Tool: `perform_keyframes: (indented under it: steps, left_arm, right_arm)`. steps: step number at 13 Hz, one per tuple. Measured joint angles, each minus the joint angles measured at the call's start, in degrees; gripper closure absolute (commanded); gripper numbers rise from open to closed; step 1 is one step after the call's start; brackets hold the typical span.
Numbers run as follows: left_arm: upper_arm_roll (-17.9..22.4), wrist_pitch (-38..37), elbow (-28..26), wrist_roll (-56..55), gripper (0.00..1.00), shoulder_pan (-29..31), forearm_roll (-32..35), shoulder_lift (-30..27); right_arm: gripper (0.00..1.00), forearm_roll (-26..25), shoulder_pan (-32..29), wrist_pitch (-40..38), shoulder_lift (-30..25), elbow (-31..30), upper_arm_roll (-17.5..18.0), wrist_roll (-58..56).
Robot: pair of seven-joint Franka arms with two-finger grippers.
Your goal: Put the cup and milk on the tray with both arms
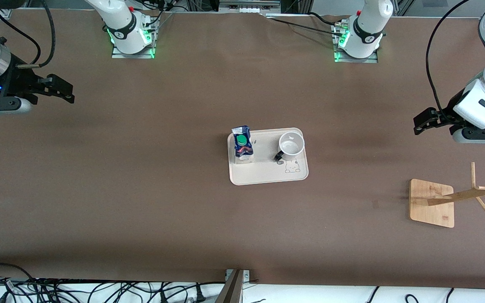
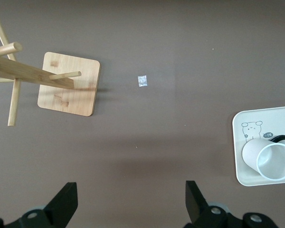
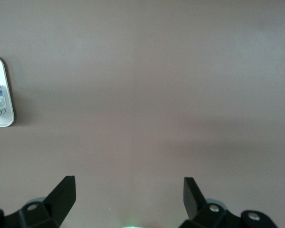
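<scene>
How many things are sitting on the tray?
2. A small blue and white milk carton with a green cap stands at the flat cream tray's end toward the right arm. A white mug with a black handle stands toward the left arm's end.

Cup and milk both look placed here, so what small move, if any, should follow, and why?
Probably none beyond holding both arms parked. The cup and the milk stand upright on the tray, apart from each other. The left end effector and the right end effector are open, empty, over bare table at their own ends.
</scene>
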Motion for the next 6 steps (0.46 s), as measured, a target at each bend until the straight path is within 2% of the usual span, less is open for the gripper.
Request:
perform_keyframes:
  steps: [6]
  left_arm:
    - [0.00, 0.00, 0.00, 0.00, 0.00, 0.48, 0.00, 0.00]
  right_arm:
    - [0.00, -0.74, -0.12, 0.07, 1.39, 0.60, 0.00, -0.13]
